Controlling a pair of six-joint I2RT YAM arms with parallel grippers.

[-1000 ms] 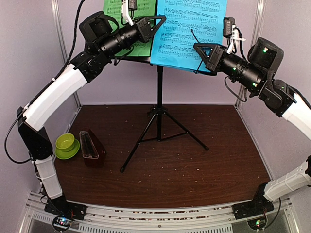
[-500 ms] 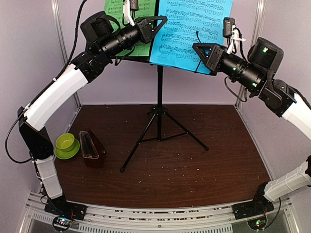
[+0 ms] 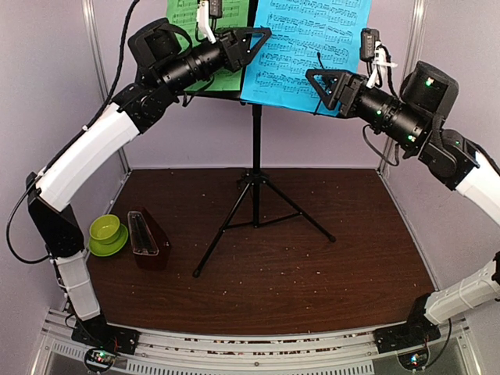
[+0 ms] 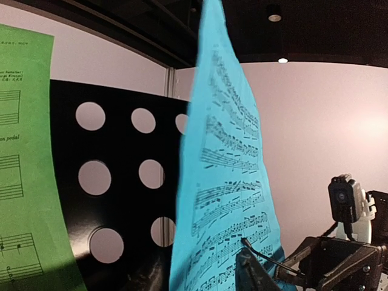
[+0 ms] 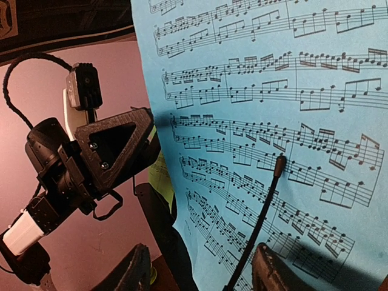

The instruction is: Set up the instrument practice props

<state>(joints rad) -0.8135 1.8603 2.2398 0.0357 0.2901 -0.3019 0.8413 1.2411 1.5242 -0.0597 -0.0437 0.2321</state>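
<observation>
Blue sheet (image 5: 260, 121) hangs ahead of the right hand (image 5: 201, 253), its fingers (image 5: 130, 274) parted; fingers of left hand (image 3: 262, 35) parted too

Sky-blue sheet (image 3: 305, 39), covered in rows of black staves and notes. Green sheet (image 3: 181, 19), same black print. Black music stand (image 4: 121, 148), its panel punched with a regular grid of round holes. Dark red-brown metronome (image 3: 148, 242) with a clear cover, near the surface's left edge. Lime green cup and saucer (image 3: 105, 234) just beside it. Dark brown wood-grain surface (image 3: 328, 258), flecked all over with pale specks.
</observation>
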